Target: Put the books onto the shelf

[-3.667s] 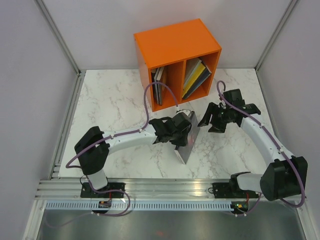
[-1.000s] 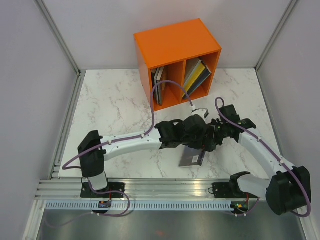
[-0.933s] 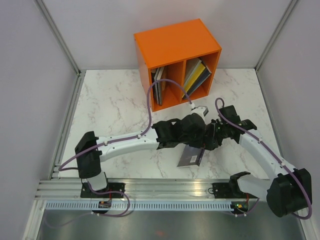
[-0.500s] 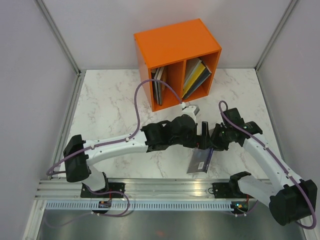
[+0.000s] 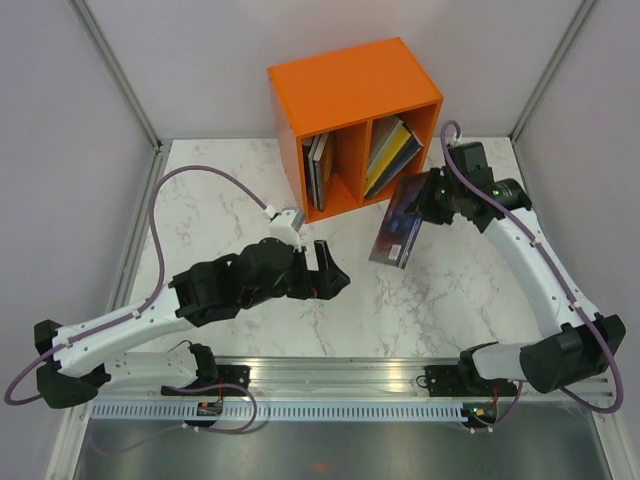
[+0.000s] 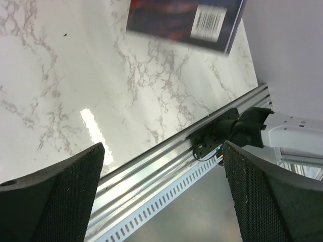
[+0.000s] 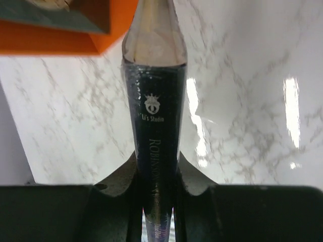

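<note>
While the right gripper [image 5: 422, 205] pinches a dark book [image 5: 398, 228] just in front of the shelf [image 5: 350, 85], near its right box, the spine reads "Li's Studio" and then "ROBINS". A barcode [image 6: 210, 19] shows on its cover. The left gripper [image 5: 330, 280] is spread wide, farther out from the shelf.

Left tool [image 5: 332, 270] agape, right tool [image 5: 422, 203] clamped.

One orange shelf [image 5: 350, 85] with two compartments is counted, one dark book [image 5: 397, 227] is seen outside it, a few books [image 5: 318, 168] are packed in the left compartment and a few more [image 5: 390, 150] in the right, too tightly to be numbered, and two arms are counted, the left arm [image 5: 130, 315] and the right arm [image 5: 540, 270].
</note>
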`<state>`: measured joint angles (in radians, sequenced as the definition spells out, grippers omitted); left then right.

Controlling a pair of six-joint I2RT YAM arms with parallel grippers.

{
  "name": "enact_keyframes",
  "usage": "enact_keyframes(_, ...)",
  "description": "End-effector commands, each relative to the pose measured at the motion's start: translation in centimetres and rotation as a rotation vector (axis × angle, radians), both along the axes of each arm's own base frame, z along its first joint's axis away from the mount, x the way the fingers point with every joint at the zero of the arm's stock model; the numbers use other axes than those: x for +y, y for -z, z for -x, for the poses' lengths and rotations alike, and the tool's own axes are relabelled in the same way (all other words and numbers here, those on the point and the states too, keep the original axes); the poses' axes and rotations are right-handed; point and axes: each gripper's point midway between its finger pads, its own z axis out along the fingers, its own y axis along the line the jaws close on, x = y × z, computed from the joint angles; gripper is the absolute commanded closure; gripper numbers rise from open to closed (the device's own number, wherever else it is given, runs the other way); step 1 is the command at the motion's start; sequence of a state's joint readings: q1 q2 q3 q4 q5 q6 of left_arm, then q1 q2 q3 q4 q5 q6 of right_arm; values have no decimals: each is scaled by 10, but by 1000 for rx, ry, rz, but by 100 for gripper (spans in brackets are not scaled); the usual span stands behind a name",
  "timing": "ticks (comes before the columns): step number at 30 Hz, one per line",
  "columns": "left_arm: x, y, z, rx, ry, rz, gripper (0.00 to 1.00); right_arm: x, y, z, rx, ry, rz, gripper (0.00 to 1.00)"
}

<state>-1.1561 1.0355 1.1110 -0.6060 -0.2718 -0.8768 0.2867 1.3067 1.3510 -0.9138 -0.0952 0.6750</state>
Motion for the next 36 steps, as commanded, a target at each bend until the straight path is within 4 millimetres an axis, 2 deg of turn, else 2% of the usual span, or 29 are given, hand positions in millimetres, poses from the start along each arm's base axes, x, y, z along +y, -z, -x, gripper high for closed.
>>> enact_keyframes(1, 26, 23, 9, 61, -51, -51, 0, 0, -91, -63, -333, 48, -34, 100)
enact_keyframes(3, 31, 23, 12, 67, -55, -36, 0, -2, -118, -89, -414, 86, -21, 100)
enact_keyframes(6, 37, 19, 18, 76, -42, -21, 0, -10, -140, -118, -486, 152, 16, 100)
enact_keyframes(9, 39, 16, 24, 82, -15, -26, 0, -15, -148, -142, -548, 216, 33, 100)
enact_keyframes(11, 40, 19, 26, 90, 0, -40, 0, -19, -141, -154, -551, 252, 44, 100)
enact_keyframes(13, 40, 19, 29, 99, 16, -45, 0, -19, -145, -165, -591, 281, 30, 100)
enact_keyframes(14, 40, 19, 31, 103, 21, -45, 0, -19, -137, -171, -584, 288, 33, 100)
enact_keyframes(16, 39, 21, 34, 117, 35, -49, 0, -19, -136, -182, -603, 310, 28, 100)
enact_keyframes(19, 39, 25, 37, 132, 48, -56, 0, -18, -141, -193, -662, 335, 6, 100)
enact_keyframes(20, 40, 25, 38, 134, 51, -59, 0, -21, -133, -193, -665, 348, 7, 100)
enact_keyframes(21, 39, 26, 39, 139, 60, -63, 0, -20, -145, -198, -729, 360, -20, 100)
enact_keyframes(22, 39, 28, 40, 141, 65, -71, 0, -21, -136, -196, -733, 365, -21, 100)
enact_keyframes(24, 38, 30, 42, 149, 81, -80, 0, -22, -149, -199, -811, 387, -59, 100)
enact_keyframes(26, 36, 36, 43, 162, 90, -98, 0, -24, -142, -193, -841, 389, -69, 100)
enact_keyframes(27, 36, 38, 44, 169, 95, -103, 0, -27, -155, -193, -914, 416, -100, 100)
enact_keyframes(28, 35, 41, 46, 181, 103, -110, 0, -31, -142, -187, -915, 424, -94, 100)
enact_keyframes(30, 33, 46, 49, 201, 117, -125, 0, -36, -149, -186, -987, 455, -119, 100)
enact_keyframes(31, 32, 47, 49, 204, 119, -127, 0, -36, -145, -186, -995, 455, -119, 100)
enact_keyframes(32, 32, 48, 50, 210, 122, -132, 0, -34, -135, -190, -985, 445, -114, 100)
enact_keyframes(36, 37, 49, 49, 212, 106, -152, 0, -26, -127, -203, -995, 405, -146, 100)
